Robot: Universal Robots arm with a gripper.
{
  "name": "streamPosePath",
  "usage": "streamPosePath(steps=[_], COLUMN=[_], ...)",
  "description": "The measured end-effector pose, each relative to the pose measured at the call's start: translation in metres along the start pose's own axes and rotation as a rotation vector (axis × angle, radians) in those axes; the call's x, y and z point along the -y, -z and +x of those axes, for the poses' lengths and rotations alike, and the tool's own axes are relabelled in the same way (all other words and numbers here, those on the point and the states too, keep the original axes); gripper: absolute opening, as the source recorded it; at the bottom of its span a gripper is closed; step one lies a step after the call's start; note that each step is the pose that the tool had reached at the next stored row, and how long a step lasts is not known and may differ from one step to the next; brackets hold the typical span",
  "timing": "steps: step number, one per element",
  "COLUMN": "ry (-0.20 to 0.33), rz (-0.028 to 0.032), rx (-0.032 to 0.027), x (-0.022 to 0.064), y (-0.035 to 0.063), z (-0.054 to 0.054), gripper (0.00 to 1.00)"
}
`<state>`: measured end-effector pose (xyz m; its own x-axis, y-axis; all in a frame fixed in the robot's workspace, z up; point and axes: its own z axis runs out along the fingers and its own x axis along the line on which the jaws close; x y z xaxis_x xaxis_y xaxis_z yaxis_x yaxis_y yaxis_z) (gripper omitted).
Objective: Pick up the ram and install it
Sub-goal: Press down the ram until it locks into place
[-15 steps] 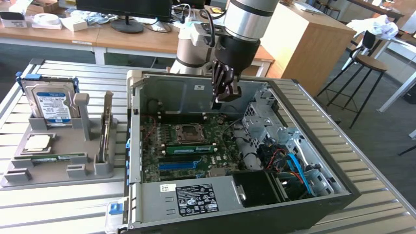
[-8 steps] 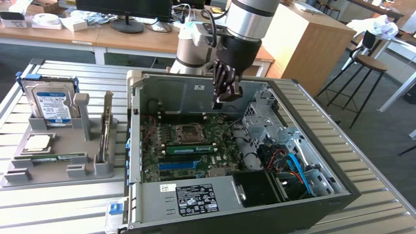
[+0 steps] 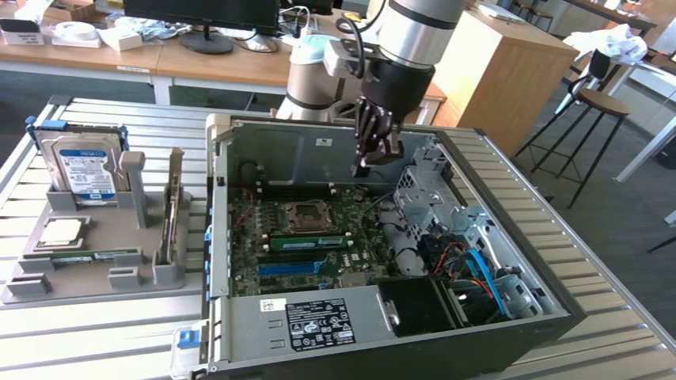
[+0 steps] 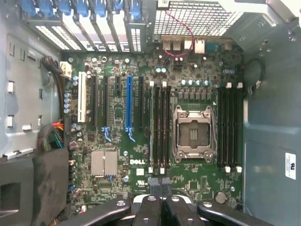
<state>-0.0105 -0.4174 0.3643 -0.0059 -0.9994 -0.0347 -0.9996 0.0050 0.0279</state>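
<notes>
Black claw [image 3: 365,168], fingers together and empty, is hovering over an open grey computer case [image 3: 296,154]. Long green ram stick [image 3: 312,240] is sitting in a slot on the green motherboard [image 3: 252,237]; even, straight-down pressure should seat it.

Fingers [image 3: 366,158] closed, above open computer case [image 3: 317,150]. Ram [image 3: 309,240] seated on motherboard [image 3: 253,212], below fingers, beside CPU socket [image 3: 306,215].

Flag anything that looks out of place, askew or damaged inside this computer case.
Nothing looks spilled, damaged or askew. What stands out is the CPU socket on the motherboard: it is bare, with no chip or cooler on it. The fingers hang shut above the open case, holding nothing.
</notes>
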Motion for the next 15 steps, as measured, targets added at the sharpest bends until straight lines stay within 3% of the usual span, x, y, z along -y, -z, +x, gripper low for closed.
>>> streamPosePath(steps=[7,15], ry=[0.0,0.0], rz=[-0.0001,-0.0001], rx=[0.0024,0.0024], x=[0.0088,0.0089], y=[0.0003,-0.0003], z=[-0.0001,0.0], gripper=[0.1,0.1])
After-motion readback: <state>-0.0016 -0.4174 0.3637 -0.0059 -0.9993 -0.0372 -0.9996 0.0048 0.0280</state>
